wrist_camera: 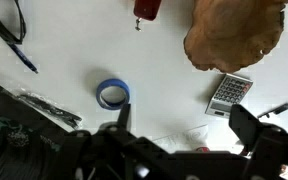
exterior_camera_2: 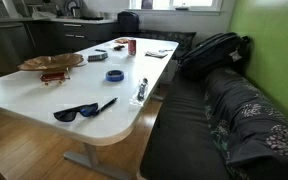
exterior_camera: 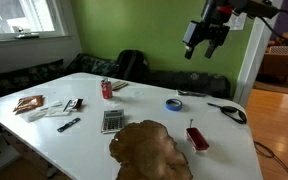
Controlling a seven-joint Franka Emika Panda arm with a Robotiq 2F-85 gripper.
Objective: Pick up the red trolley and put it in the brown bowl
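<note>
Hanging high above the table (exterior_camera: 154,95), the claw (exterior_camera: 203,49) has its fingers apart, empty; the trolley (exterior_camera: 196,137) lies just beside the bowl (exterior_camera: 149,152).

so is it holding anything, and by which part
Nothing held: the gripper hangs open and empty above the table, the red trolley lying untouched beside the brown bowl.

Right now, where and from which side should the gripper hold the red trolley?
Probably grip the red trolley across its narrow middle, coming straight down from above. It lies flat on the table, long and slim, with room along both long sides.
</note>
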